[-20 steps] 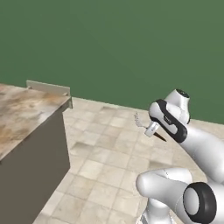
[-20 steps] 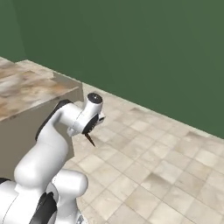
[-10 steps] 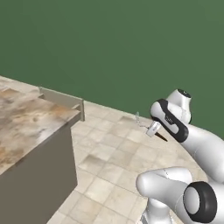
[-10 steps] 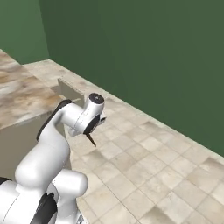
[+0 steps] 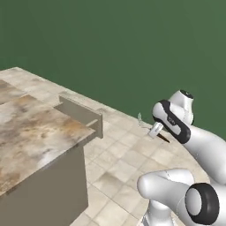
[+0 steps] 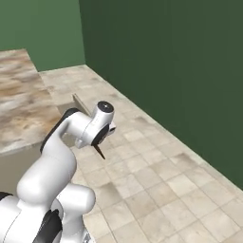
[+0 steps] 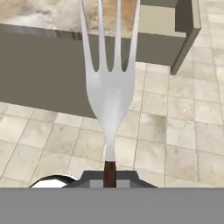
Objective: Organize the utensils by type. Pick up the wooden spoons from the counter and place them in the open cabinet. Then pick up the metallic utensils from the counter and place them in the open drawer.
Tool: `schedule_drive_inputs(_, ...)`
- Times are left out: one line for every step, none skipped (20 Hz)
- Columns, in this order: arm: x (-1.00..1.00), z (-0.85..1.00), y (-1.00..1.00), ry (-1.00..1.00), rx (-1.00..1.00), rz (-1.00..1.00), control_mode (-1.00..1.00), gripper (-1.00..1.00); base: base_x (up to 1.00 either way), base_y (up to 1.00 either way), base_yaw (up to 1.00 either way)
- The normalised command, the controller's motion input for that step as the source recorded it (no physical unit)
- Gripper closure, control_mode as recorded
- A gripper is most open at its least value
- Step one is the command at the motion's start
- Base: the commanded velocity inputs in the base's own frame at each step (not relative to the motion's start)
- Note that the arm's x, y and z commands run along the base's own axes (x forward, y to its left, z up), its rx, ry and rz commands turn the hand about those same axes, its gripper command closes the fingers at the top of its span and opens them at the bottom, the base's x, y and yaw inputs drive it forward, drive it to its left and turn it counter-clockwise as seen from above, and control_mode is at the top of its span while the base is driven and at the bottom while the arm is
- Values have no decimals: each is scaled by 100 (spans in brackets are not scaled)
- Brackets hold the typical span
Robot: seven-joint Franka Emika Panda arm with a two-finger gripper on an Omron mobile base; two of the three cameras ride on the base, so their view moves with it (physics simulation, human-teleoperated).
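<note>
Pointing its four tines away from my hand, the fork runs straight up the middle of the hand view, its long axis in line with the hand's own; the silvery head narrows to a thin neck and then a short dark brown handle. I have the hand clenched on that handle, and the fork hangs in the air over the tiled floor, clear of any surface. Beyond the tines I see the open drawer, its plain beige inside and darker rim jutting from the desk, whose marbled top lies behind it. In the left base view the hand sits well apart from the desk, with the fork's pale tines showing faintly and the drawer protruding from the desk's far end. In the right base view the handle's dark tip slants downward below the hand.
</note>
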Motion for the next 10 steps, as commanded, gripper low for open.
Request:
schedule_drive_inputs(0,0,0,0,0,0,100,100,88,-26,41)
schedule_drive_inputs(0,0,0,0,0,0,100,100,79,-32,43)
schedule_drive_inputs(0,0,0,0,0,0,100,100,75,-34,44)
schedule_drive_inputs(0,0,0,0,0,0,100,100,72,-34,46)
schedule_drive_inputs(0,0,0,0,0,0,100,100,71,-34,47)
schedule_drive_inputs(0,0,0,0,0,0,100,100,72,-34,47)
schedule_drive_inputs(0,0,0,0,0,0,100,100,72,-32,48)
schedule_drive_inputs(0,0,0,0,0,0,100,100,73,-31,50)
schedule_drive_inputs(0,0,0,0,0,0,100,100,70,-33,50)
schedule_drive_inputs(0,0,0,0,0,0,100,100,66,-35,51)
